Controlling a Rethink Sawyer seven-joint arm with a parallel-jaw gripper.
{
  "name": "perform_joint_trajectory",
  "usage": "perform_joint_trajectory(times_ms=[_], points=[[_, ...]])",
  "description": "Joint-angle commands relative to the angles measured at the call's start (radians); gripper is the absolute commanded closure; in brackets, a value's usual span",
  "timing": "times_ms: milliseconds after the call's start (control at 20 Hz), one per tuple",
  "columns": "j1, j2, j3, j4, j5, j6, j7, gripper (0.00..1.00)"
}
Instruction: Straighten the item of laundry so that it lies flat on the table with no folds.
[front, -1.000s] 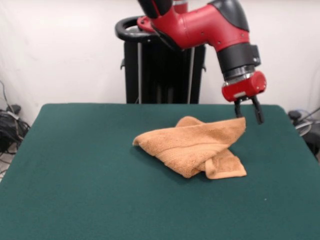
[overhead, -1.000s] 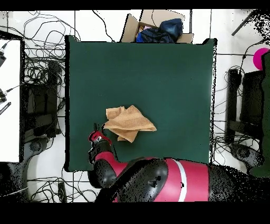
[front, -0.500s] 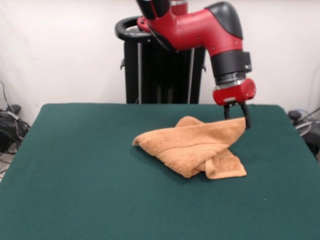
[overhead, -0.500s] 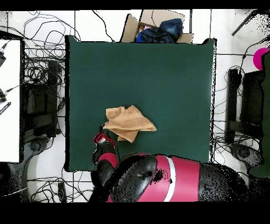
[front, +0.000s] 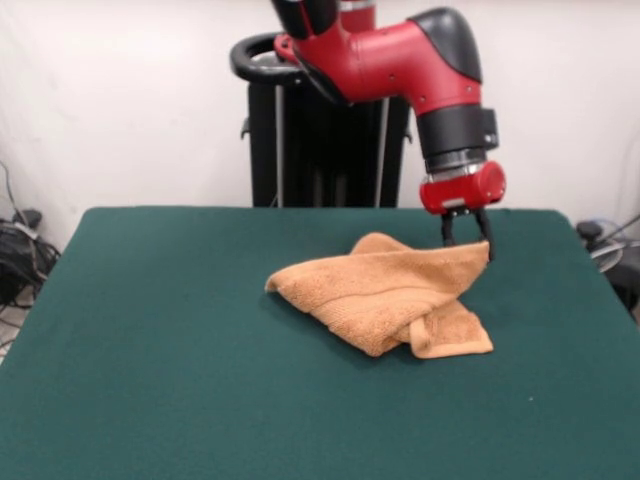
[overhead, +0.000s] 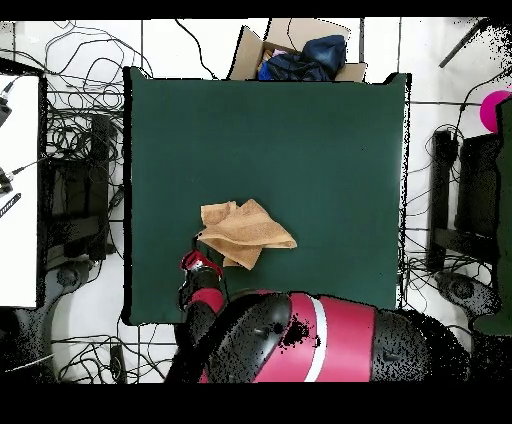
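Towel (front: 390, 297) lay bunched and folded over itself on the table (front: 160, 380), right of centre from the front. We judged the reach-in was under way: our gripper (front: 468, 240) hung with jaws spread at the far right corner. Next we would need to descend, pinch that corner, and pull outward.

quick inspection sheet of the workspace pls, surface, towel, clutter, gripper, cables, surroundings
surface: dark green table, nothing on it but the towel
job's things: orange-tan towel, crumpled, with folded layers, not flat
clutter: nothing seen on the table
gripper: gripper open, at the towel's far raised corner, nothing held
cables: tangled cables on the floor beside the table
surroundings: cardboard box with dark cloth beyond one table edge; black stand behind the table
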Motion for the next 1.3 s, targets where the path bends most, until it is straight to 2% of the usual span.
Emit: perform_joint_trajectory(times_ms=[50,550,900,1300], points=[[-0.021,0.049,0.02,-0.146,0.007,-0.075,0.226,0.0],[-0.063,0.071,0.067,-0.143,-0.048,-0.062,0.252,0.0],[-0.127,0.067,0.157,-0.113,-0.111,-0.009,0.28,0.0],[-0.179,0.071,0.218,-0.092,-0.136,0.012,0.277,0.0]])
